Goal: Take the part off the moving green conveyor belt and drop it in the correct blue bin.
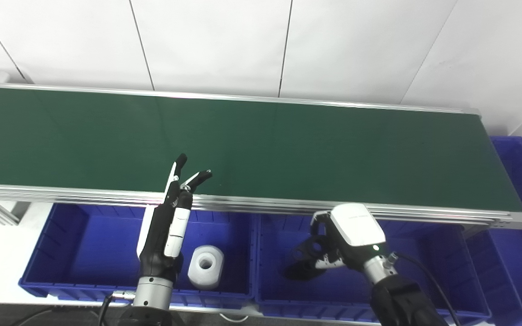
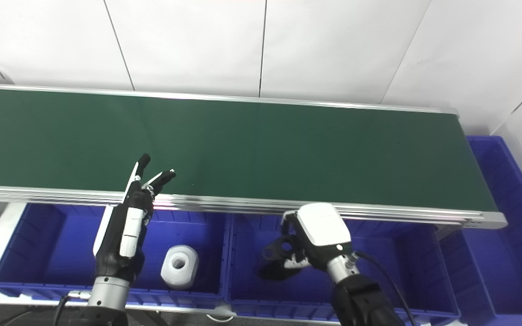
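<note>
Black part (image 1: 308,259): pinched in right hand (image 1: 333,242), low over the right blue bin (image 1: 424,276) below the belt's (image 1: 261,140) near edge. Release advice: spread fingers only while well inside the walls. Left hand (image 1: 170,222): spread, empty, at near edge; white part (image 1: 205,267) already in left bin (image 1: 84,244)

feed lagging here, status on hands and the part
Left hand open, raised at belt edge. Right hand shut on black part, over right bin. Belt bare.

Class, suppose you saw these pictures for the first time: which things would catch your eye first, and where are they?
The long green conveyor belt spans the picture, with no part on it. Below it, the right robot hand holds a black part over the middle blue bin. A white cylindrical part stands in the left blue bin, beside the open left robot hand.
</note>
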### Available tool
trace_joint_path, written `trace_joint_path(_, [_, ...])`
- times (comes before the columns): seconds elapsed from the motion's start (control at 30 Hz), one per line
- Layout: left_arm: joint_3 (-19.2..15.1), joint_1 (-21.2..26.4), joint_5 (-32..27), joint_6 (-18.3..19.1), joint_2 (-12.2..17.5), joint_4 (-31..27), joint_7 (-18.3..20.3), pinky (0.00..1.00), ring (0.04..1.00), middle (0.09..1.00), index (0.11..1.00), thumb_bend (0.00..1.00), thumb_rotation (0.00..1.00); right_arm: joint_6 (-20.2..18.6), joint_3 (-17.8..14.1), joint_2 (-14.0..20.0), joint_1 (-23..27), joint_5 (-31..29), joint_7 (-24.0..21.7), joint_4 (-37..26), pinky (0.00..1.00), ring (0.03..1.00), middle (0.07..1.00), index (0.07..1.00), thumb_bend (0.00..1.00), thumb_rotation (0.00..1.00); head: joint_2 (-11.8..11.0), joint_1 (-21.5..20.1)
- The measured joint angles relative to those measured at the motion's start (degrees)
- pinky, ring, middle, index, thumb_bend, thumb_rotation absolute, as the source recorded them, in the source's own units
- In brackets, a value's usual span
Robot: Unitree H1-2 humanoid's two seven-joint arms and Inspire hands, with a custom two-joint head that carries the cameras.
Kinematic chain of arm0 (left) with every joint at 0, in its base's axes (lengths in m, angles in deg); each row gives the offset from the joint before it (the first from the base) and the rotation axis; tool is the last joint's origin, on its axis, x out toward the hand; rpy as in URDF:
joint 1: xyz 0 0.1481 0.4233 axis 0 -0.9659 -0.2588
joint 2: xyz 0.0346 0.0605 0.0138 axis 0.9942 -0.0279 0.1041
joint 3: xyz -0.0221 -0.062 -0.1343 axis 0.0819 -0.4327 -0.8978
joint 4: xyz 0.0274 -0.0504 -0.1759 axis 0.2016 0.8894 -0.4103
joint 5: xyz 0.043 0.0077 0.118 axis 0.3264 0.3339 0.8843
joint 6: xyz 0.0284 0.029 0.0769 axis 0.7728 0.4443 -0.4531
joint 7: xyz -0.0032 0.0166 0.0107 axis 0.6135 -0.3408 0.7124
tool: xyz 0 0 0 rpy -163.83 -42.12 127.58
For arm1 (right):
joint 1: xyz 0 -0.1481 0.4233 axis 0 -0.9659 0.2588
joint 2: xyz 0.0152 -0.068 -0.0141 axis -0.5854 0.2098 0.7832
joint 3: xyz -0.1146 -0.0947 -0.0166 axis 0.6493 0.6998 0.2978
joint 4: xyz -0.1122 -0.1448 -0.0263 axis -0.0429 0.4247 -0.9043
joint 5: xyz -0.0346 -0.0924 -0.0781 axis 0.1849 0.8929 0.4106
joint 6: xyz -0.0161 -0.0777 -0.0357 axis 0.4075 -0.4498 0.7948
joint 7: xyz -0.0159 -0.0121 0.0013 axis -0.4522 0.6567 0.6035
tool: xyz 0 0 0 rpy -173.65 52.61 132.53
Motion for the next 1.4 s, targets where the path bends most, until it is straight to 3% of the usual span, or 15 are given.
trace_joint_path(0.1, [-0.03, -0.25, 0.01, 0.10, -0.01, -0.02, 0.20, 0.96, 0.890, 0.826, 1.000, 0.61, 0.96, 0.00, -0.41, -0.35, -0.23, 0.94, 1.60, 1.45, 0.23, 0.310, 0.467, 0.495, 0.52, 0.02, -0.09, 0.18])
trace_joint_path(0.2, [-0.05, -0.46, -0.01, 0.26, -0.03, -0.27, 0.29, 0.97, 0.893, 0.820, 1.000, 0.62, 0.96, -0.09, -0.40, -0.43, -0.27, 2.42, 1.58, 1.94, 0.33, 0.417, 0.490, 0.495, 0.52, 0.01, -0.26, 0.18])
trace_joint_path(0.23, [-0.08, -0.52, -0.04, 0.36, -0.03, -0.37, 0.33, 0.98, 0.895, 0.817, 1.000, 0.61, 0.96, -0.17, -0.46, -0.52, -0.27, 2.88, 1.62, 2.00, 0.36, 0.443, 0.491, 0.634, 0.55, 0.00, -0.35, 0.35])
trace_joint_path(0.27, [-0.09, -0.57, -0.06, 0.49, -0.03, -0.50, 0.35, 0.98, 0.895, 0.817, 1.000, 0.61, 0.96, -0.32, -0.52, -0.74, -0.24, 3.49, 1.73, 2.24, 0.37, 0.450, 0.491, 0.669, 0.55, 0.00, -0.35, 0.35])
trace_joint_path(0.3, [-0.10, -0.60, -0.12, 0.61, -0.03, -0.66, 0.37, 0.98, 0.897, 0.815, 1.000, 0.61, 0.96, -0.48, -0.55, -1.01, -0.21, 4.33, 2.07, 2.82, 0.39, 0.474, 0.579, 0.721, 0.71, 0.21, -0.35, 0.44])
trace_joint_path(0.4, [-0.12, -0.65, -0.22, 0.94, -0.03, -0.96, 0.47, 0.98, 0.901, 0.820, 1.000, 0.60, 0.97, -0.80, -0.55, -1.76, -0.20, 6.34, 3.06, 4.28, 0.44, 0.540, 0.676, 0.771, 0.87, 0.38, -0.53, 0.53])
trace_joint_path(0.5, [-0.16, -0.66, -0.22, 0.99, -0.02, -0.96, 0.56, 0.98, 0.895, 0.822, 1.000, 0.60, 0.98, -1.34, -0.62, -2.02, -0.20, 7.39, 2.53, 3.85, 0.61, 0.738, 0.839, 0.868, 0.98, 0.59, -0.79, 0.62])
trace_joint_path(0.6, [-0.27, -0.67, -0.21, 1.00, -0.01, -0.96, 0.61, 0.97, 0.890, 0.821, 1.000, 0.60, 0.98, -2.54, -1.08, -2.35, -0.23, 7.72, 0.25, 3.06, 0.81, 0.885, 0.947, 0.946, 1.00, 0.75, -0.88, 0.00])
trace_joint_path(0.8, [-0.43, -0.56, -0.19, 1.02, -0.02, -0.67, 0.62, 0.97, 0.883, 0.808, 1.000, 0.61, 0.98, -5.26, -2.99, -3.56, -1.22, 7.11, -6.25, 0.11, 0.85, 0.924, 0.978, 0.972, 1.00, 0.85, -1.23, -0.79])
trace_joint_path(0.9, [-0.41, -0.45, -0.03, 1.01, -0.07, 0.17, 0.61, 0.96, 0.880, 0.805, 1.000, 0.61, 0.98, -5.67, -4.95, -3.57, -1.99, 5.32, -7.89, -2.25, 0.73, 0.883, 0.944, 0.952, 1.00, 0.84, -1.93, -0.70])
trace_joint_path(1.1, [-0.47, -0.01, 0.10, 0.99, -0.24, 0.67, 0.60, 0.96, 0.876, 0.789, 1.000, 0.60, 0.98, -6.73, -13.65, -3.77, -5.38, -4.20, -9.84, -12.76, 0.65, 0.830, 0.905, 0.919, 1.00, 0.82, -2.72, -0.53])
trace_joint_path(1.17, [-0.68, 0.45, 0.07, 0.69, -0.24, 1.70, 0.60, 0.96, 0.877, 0.789, 1.000, 0.59, 0.99, -8.15, -17.59, -4.74, -7.65, -8.85, -10.76, -17.94, 0.64, 0.816, 0.896, 0.907, 1.00, 0.82, -4.38, 0.00])
trace_joint_path(1.2, [-0.95, 0.51, 0.04, 0.27, -0.22, 2.47, 0.60, 0.96, 0.879, 0.793, 1.000, 0.58, 0.99, -8.90, -19.53, -5.52, -9.00, -11.65, -10.93, -20.66, 0.64, 0.802, 0.888, 0.918, 1.00, 0.89, -4.39, 0.00])
trace_joint_path(1.27, [-1.38, 0.44, -0.15, -0.19, -0.10, 3.38, 0.60, 0.96, 0.888, 0.818, 1.000, 0.56, 1.00, -9.62, -23.29, -8.35, -11.88, -18.99, -10.54, -24.12, 0.69, 0.800, 0.843, 0.872, 0.98, 0.81, -6.32, 0.35])
trace_joint_path(1.4, [-2.03, 0.52, -0.88, -1.63, -0.01, 6.50, 0.64, 0.97, 0.901, 0.850, 1.000, 0.54, 0.99, -9.53, -30.09, -17.69, -19.57, -34.86, -7.03, -25.26, 0.74, 0.806, 0.844, 0.869, 0.88, 0.86, -8.26, 0.62])
